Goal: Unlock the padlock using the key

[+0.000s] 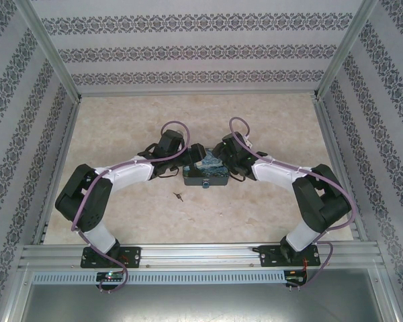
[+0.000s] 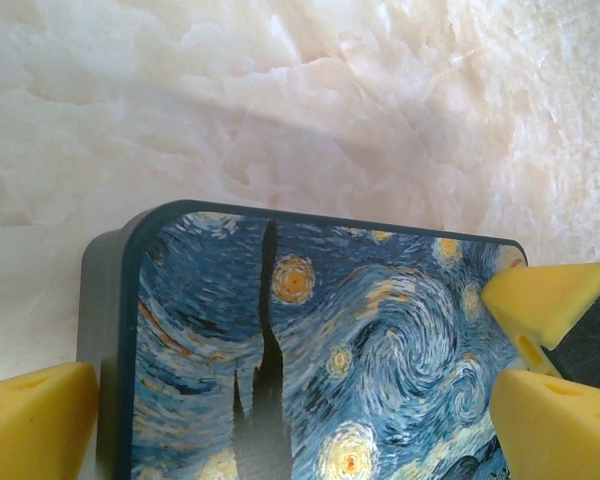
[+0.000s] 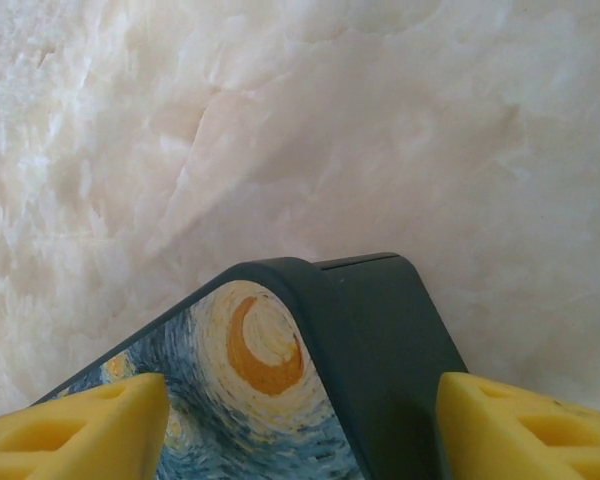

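Left end effector (image 2: 295, 415), right end effector (image 3: 300, 430) — splayed, straddling box (image 2: 380, 330).

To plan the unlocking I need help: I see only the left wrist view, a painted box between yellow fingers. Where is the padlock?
Observer: The padlock sits at the middle of the near side of the box.
Operator: And the key?
Observer: The key lies on the table, near-left of the box, apart from it.
Operator: The right gripper?
Observer: The right gripper straddles the box's crescent-moon corner.
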Controlling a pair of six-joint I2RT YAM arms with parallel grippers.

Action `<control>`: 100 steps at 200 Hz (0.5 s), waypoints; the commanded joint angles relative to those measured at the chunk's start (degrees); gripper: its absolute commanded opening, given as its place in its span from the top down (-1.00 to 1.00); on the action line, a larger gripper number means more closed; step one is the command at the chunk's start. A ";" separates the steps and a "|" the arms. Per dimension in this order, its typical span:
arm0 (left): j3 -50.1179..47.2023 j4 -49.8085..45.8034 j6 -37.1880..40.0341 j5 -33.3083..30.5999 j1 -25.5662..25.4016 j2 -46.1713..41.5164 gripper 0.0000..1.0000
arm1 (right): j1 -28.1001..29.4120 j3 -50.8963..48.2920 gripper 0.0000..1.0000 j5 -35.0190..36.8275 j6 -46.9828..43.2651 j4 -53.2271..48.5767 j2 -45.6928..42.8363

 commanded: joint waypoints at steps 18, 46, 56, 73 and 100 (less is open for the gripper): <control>0.49 2.77 0.67 2.95 0.35 -0.68 -0.99 | -1.47 -1.41 -0.84 1.46 -0.04 1.80 -2.50; -1.19 2.81 -0.03 2.61 2.28 -2.44 -0.99 | -3.04 -2.85 -0.97 5.78 -2.92 -0.78 -6.70; -1.74 2.71 0.10 2.97 3.15 -3.37 -0.99 | -3.71 -3.37 -0.97 6.39 -4.35 -1.36 -8.19; -2.62 1.75 0.75 3.11 4.63 -5.50 -0.99 | -5.68 -4.56 -0.97 6.02 -5.34 -2.20 -10.60; -4.64 -0.59 2.50 3.01 6.94 -10.66 -0.99 | -10.60 -9.24 -0.96 1.48 -7.91 1.31 -14.90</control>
